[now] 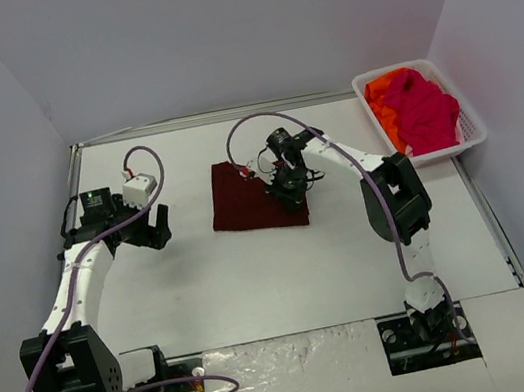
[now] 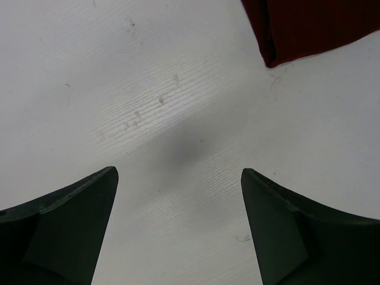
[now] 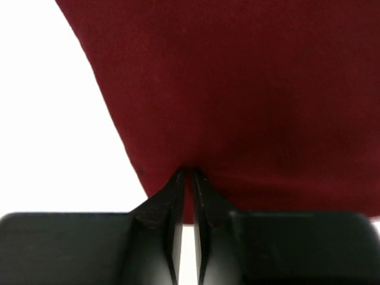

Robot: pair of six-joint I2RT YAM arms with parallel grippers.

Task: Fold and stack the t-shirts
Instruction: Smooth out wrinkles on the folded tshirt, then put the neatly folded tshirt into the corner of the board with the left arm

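Maroon t-shirt (image 1: 256, 193) folded flat, central; pink shirt (image 1: 422, 112), orange shirt (image 1: 382, 99) seemingly crumpled in basket (image 1: 475, 132).

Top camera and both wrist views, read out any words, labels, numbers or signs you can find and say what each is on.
Nothing here can be read.
Over the maroon t-shirt: a white speck near its far edge, part of the right gripper, too small to read.
On the left arm's wrist housing: a small greenish patch, no legible characters.
Both wrist views: no text at all.
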